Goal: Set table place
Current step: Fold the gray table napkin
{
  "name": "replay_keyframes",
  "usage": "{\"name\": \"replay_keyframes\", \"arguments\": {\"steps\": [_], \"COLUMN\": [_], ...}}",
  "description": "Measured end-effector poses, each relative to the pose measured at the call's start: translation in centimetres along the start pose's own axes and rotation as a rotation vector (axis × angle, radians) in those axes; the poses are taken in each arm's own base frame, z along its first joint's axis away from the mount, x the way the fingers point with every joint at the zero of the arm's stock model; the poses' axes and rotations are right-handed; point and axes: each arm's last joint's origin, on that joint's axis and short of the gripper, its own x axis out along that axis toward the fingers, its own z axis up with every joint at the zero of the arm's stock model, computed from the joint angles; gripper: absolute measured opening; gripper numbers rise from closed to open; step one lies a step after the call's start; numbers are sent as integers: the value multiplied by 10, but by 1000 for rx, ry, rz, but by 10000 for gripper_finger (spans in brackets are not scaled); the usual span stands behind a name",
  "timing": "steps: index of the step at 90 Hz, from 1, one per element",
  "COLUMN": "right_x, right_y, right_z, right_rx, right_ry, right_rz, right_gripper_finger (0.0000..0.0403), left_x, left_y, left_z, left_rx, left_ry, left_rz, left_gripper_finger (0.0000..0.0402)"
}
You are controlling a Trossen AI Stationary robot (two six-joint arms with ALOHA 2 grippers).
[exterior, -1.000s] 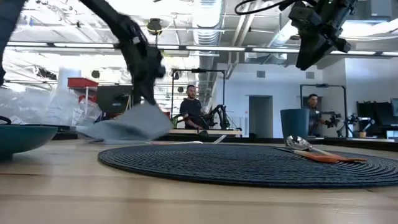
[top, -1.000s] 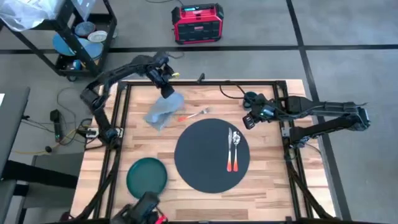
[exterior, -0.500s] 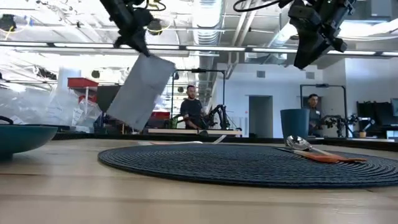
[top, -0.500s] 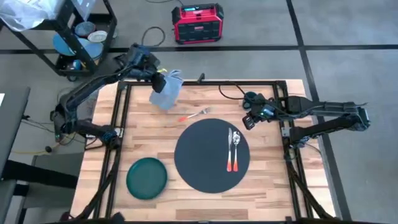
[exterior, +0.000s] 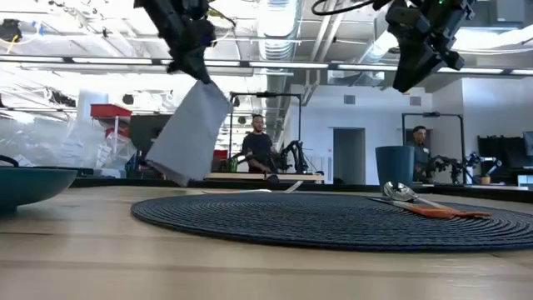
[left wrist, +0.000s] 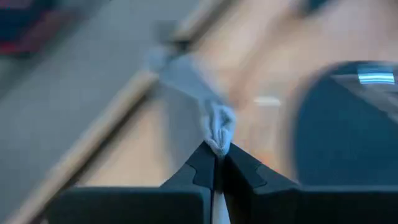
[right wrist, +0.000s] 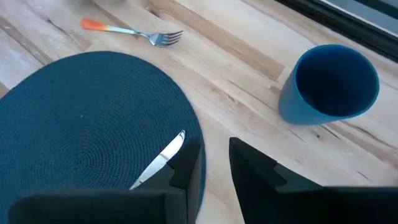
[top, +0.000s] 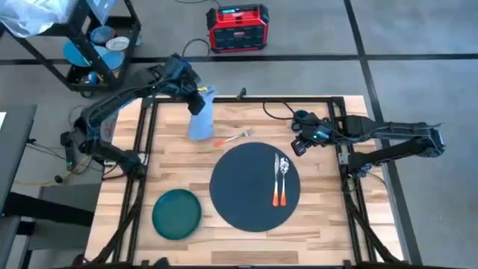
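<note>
Room: workshop floor with a red power unit [top: 237, 28] at 12 o'clock beyond the table, a cart [top: 89, 45] at 10 o'clock, and two people standing far back in the low view.
Table: light wood butcher-block table [top: 328, 224] with a black frame rail.
Place: round dark grey mat [top: 246, 187], flat, slightly toward 3 o'clock of table centre.
On the mat: spoon [top: 283, 167] and orange-handled knife [top: 277, 183] lying side by side at the mat's 3 o'clock side.
Off the mat: orange-handled fork [top: 232, 138] on bare wood just beyond the mat's 11 o'clock edge; dark green plate [top: 177, 213] at 8 o'clock, well apart from the mat; blue cup [right wrist: 328, 84] on the wood near the right arm.
Left gripper: left gripper [top: 193, 95] raised over the table's 11 o'clock region, fingers pinched tight on one edge of a grey cloth napkin [top: 200, 119], which hangs free above the wood.
Right gripper: right gripper [top: 299, 143] waiting above the wood at the mat's 1 o'clock, fingers narrowly parted, holding nothing.
Step judged: napkin in transit; placement beside the mat is not yet done.
Risk 1: the hanging napkin may swing and brush the fork just below it, dragging it askew.
Risk 2: the grip is on a thin edge only, so the cloth could slip out during a fast move.
Risk 3: released from this height, the limp cloth would likely land crumpled or partly over the mat.
</note>
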Motion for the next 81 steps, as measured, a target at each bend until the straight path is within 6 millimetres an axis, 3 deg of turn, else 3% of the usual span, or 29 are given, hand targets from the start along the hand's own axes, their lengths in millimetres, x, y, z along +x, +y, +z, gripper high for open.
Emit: {"name": "replay_keyframes", "arguments": {"steps": [4, 13, 24, 39, 53, 62, 81], "right_x": [0, 0, 0, 0, 0, 0, 0], "right_y": [0, 0, 0, 0, 1, 1, 1], "right_z": [0, 0, 0, 0, 1, 1, 2], "right_rx": [0, 2, 2, 4, 7, 8, 10], "right_ry": [0, 3, 2, -1, -6, -9, -14], "right_rz": [0, -3, -1, 3, 6, 10, 13], "right_gripper_finger": [72, 72, 72, 72, 72, 72, 72], "left_x": [1, -2, -33, -72, -84, -79, -66], "left_y": [-3, -2, 2, 28, 45, 33, -19], "left_z": [3, 8, 22, 23, 18, 22, 39], "left_rx": [19, 26, 56, 73, 8, 18, 109], "left_ry": [5, -44, -125, -53, -34, -61, -176], "left_rz": [65, -60, 84, 407, 388, 284, 117], "left_gripper_finger": [0, 0, 0, 0, 0, 0, 0]}}
